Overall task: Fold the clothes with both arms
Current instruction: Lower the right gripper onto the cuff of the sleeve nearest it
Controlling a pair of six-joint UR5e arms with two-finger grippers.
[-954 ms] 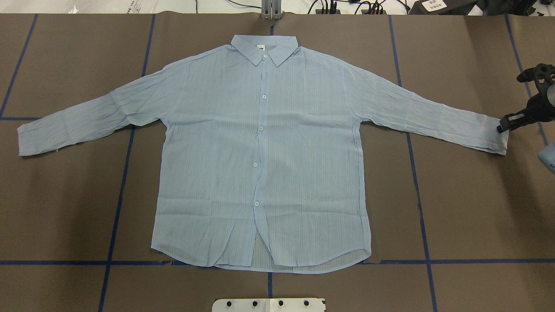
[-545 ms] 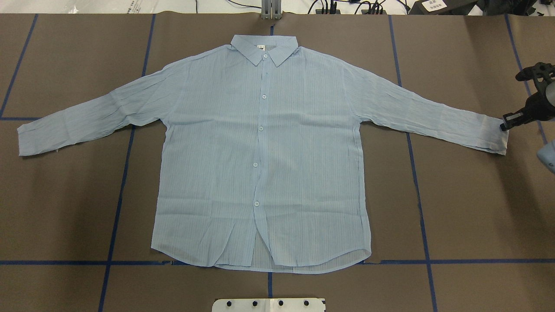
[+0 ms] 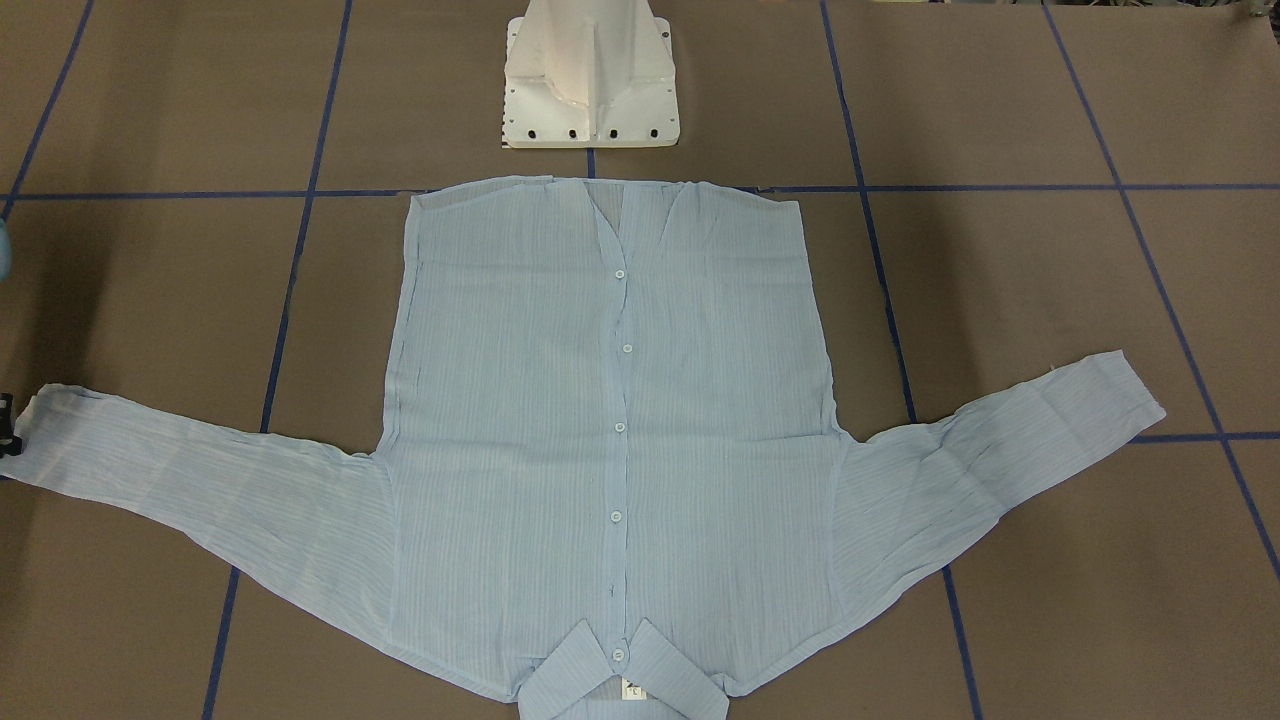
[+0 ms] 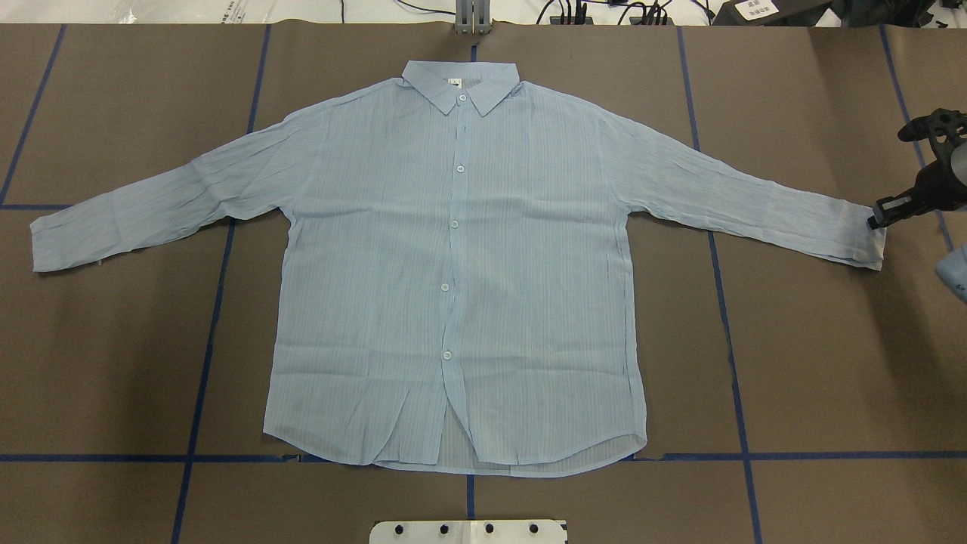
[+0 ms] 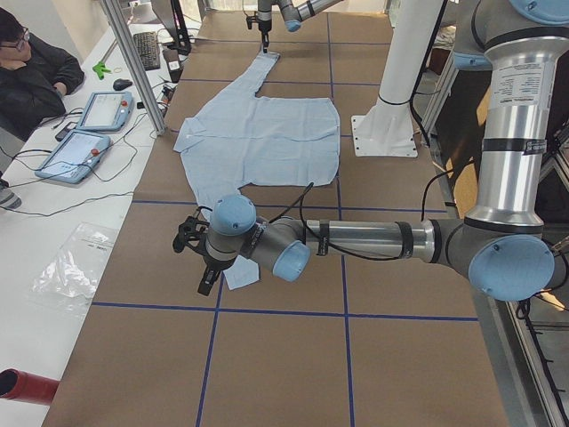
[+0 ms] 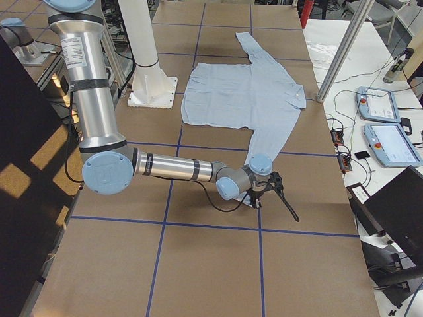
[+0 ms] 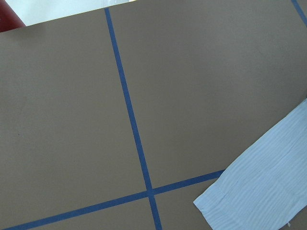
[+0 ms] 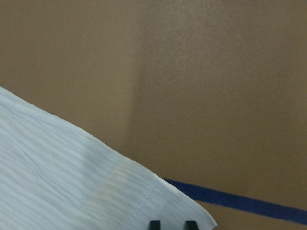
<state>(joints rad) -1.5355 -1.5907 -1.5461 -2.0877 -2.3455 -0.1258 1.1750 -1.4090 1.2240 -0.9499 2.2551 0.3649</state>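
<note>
The light blue striped shirt (image 4: 453, 264) lies flat and buttoned on the brown table, collar away from the robot and both sleeves spread out. My right gripper (image 4: 876, 219) is at the right sleeve's cuff (image 4: 861, 238). In the right wrist view its two black fingertips (image 8: 154, 224) stand a little apart over the cuff's corner (image 8: 144, 201), open, and the cloth lies flat. My left gripper (image 5: 200, 267) shows only in the exterior left view, beside the left sleeve's cuff (image 5: 238, 274); I cannot tell if it is open or shut. The left wrist view shows that cuff (image 7: 259, 187) and no fingers.
The white pedestal base (image 3: 590, 80) stands just behind the shirt's hem. Blue tape lines (image 4: 204, 363) cross the brown table cover. A person (image 5: 27, 71) sits at the side desk, where teach pendants (image 5: 89, 133) lie. A red object (image 5: 18, 384) lies off the table's corner.
The right gripper has shifted very slightly at the right cuff, out and then back toward the sleeve. The shirt has not moved.
</note>
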